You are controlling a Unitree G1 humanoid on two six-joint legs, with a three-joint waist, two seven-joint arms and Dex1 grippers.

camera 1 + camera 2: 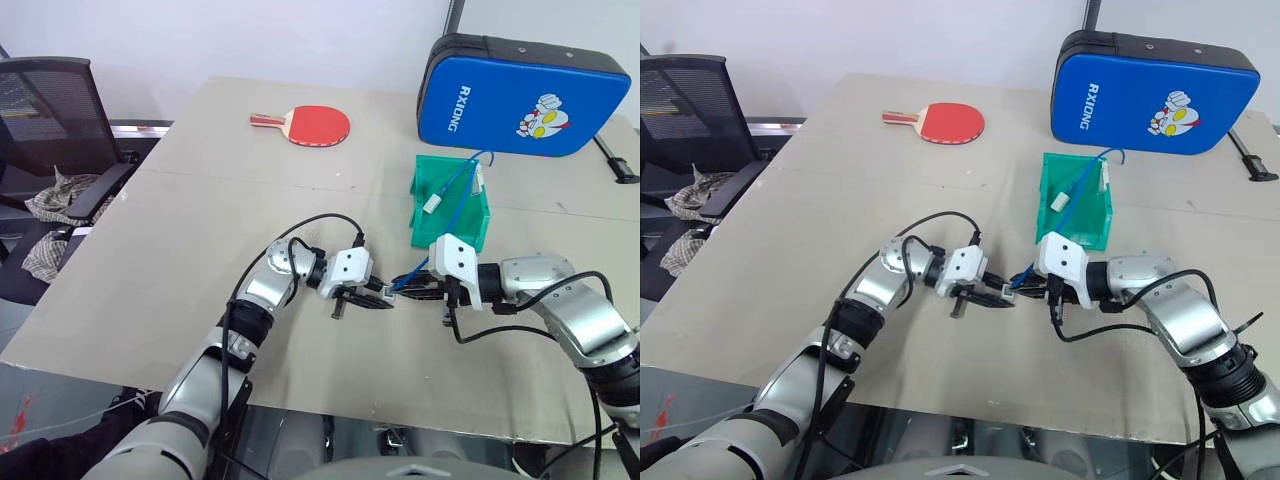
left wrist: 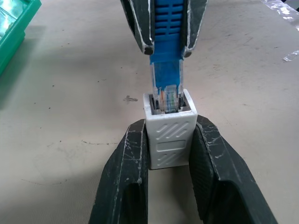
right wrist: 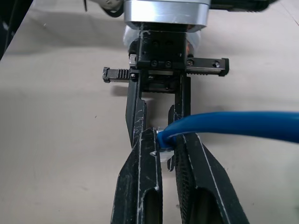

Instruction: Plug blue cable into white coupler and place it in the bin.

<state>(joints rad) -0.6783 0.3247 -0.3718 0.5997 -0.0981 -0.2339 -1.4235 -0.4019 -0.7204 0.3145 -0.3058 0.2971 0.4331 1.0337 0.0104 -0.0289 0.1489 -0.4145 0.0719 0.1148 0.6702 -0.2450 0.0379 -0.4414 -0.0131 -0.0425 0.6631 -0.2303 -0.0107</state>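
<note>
Blue cable (image 2: 167, 32) is pinched near its end by the right gripper (image 2: 167, 49), fingers squeezed onto the blue boot just behind the clear plug (image 2: 167, 91). Plug tip is sitting inside the socket mouth of the white coupler (image 2: 169, 137), can't say if it's fully seated though. The left gripper (image 2: 169, 154) has the coupler clamped between its two black fingers, socket facing the plug. Both grippers meet nose to nose just above the table (image 1: 180, 220), near its front edge, and the rest of the cable runs back from the right gripper. The green bin (image 1: 450, 205) is just behind the right gripper, with another blue cable and a white piece sticking out of it. Further back there's a blue case (image 1: 525, 95) with a cartoon print, and a red ping-pong paddle (image 1: 312, 124) well off to the left.
</note>
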